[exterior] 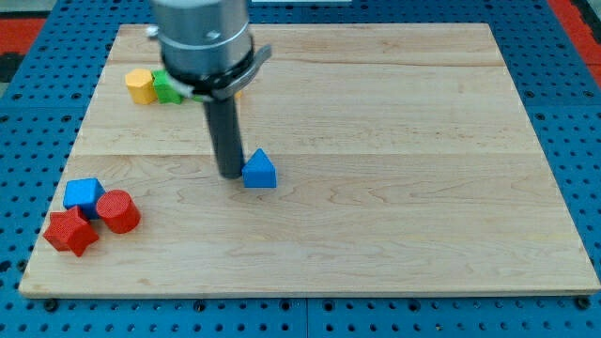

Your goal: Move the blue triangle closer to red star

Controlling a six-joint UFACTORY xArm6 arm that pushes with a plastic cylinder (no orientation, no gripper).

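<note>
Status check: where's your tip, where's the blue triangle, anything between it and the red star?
My tip just left of the blue triangle, about touching. Red star far at the view's lower left. Red cylinder and blue cube crowd the star.

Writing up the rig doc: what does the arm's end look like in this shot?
A wide grey metallic cylinder enters from the view's top, with a dark band and bracket round its lower rim. From it hangs a straight dark rod, plain and round. My tip ends just left of the blue triangle. No hand, cables or markings visible.
</note>
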